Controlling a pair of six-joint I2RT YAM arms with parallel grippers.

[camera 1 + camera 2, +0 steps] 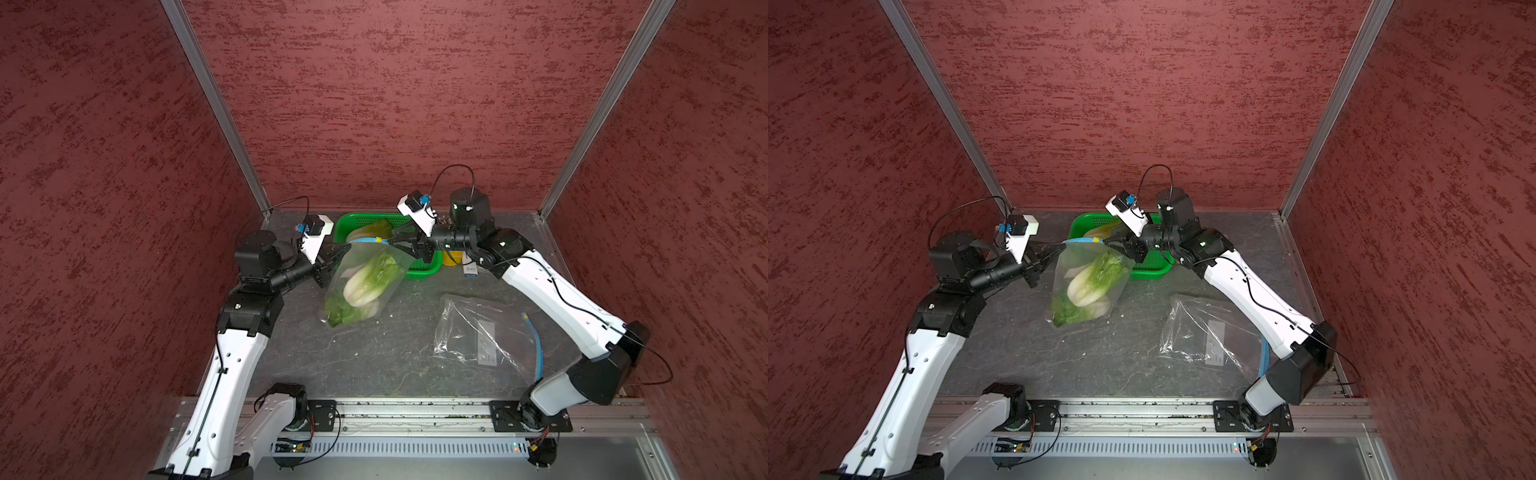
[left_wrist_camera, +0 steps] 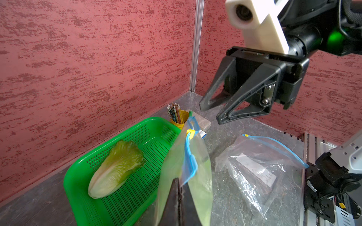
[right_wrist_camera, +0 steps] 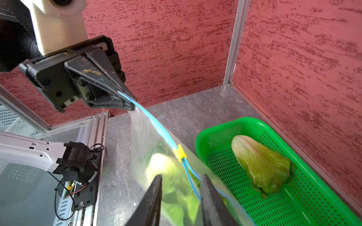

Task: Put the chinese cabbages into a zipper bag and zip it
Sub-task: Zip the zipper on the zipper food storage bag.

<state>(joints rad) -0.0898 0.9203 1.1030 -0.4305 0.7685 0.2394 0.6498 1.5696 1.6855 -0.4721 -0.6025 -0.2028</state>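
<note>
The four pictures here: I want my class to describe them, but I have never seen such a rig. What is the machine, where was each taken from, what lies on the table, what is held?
Two robot arms stand at a table, each ending in a two-fingered gripper. Two pictures look down from overhead; two come from cameras on the arms' wrists. The left gripper is shut on one end of the top of a clear zipper bag; cabbages are inside. The right gripper is open by the other end, holding nothing. One cabbage lies in the green basket. A second bag lies on the table; a yellow cup of sticks stands beside the basket.
</note>
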